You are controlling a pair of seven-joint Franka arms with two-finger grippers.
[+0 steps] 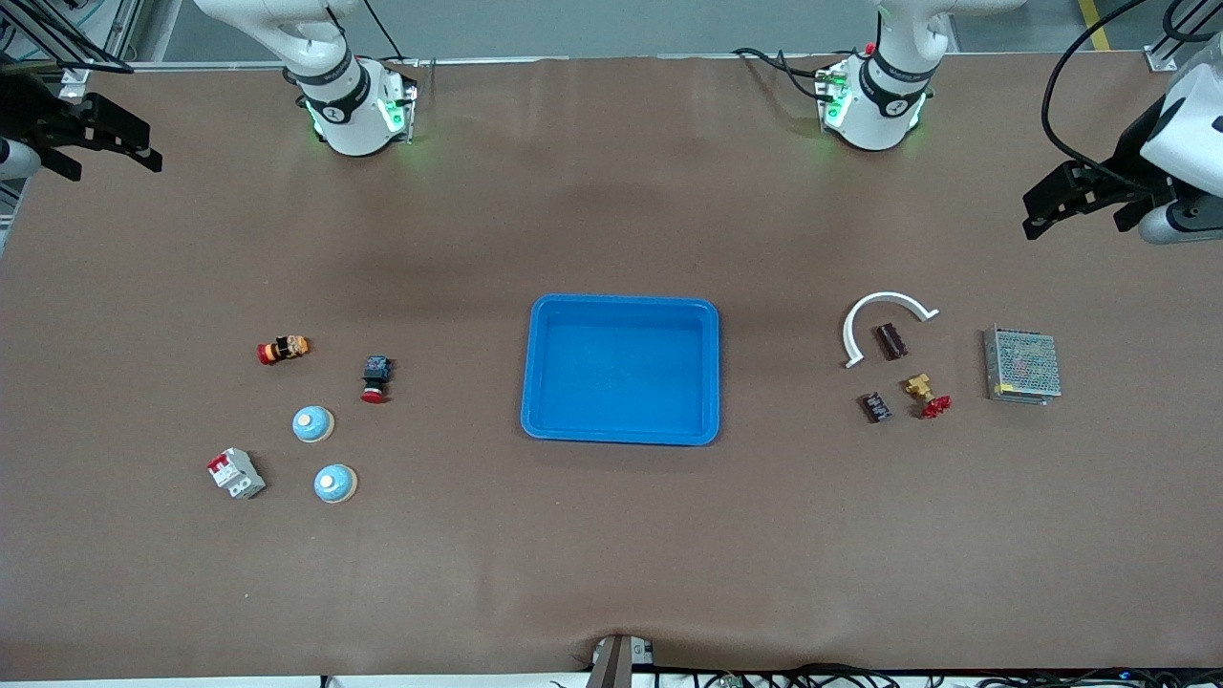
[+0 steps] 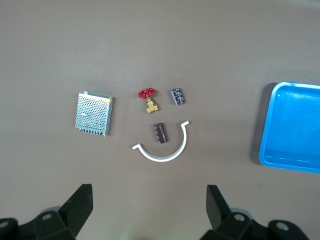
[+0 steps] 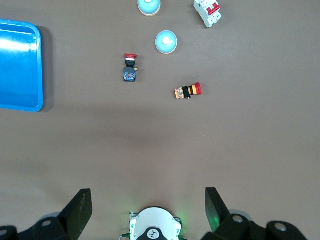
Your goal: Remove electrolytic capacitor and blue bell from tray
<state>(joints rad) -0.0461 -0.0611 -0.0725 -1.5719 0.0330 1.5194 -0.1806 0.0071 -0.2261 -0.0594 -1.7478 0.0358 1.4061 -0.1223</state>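
The capacitor (image 1: 891, 341) (image 2: 160, 133), a small dark cylinder, lies inside a white plastic arc (image 1: 884, 317) toward the left arm's end of the table. Two blue dome bells (image 1: 312, 423) (image 1: 334, 483) sit toward the right arm's end, and both show in the right wrist view (image 3: 166, 42) (image 3: 149, 6). A blue tray (image 1: 621, 368) lies empty in the middle. My left gripper (image 1: 1037, 215) (image 2: 149, 192) hangs open, high over the table edge by the capacitor group. My right gripper (image 1: 113, 158) (image 3: 145, 192) hangs open, high over its own end. Neither holds anything.
Beside the capacitor lie a second dark component (image 1: 875, 406), a brass valve with a red handle (image 1: 927, 394) and a perforated metal box (image 1: 1022, 365). Near the bells are a red-capped push button (image 1: 375, 378), an orange and red button (image 1: 284, 350) and a circuit breaker (image 1: 236, 473).
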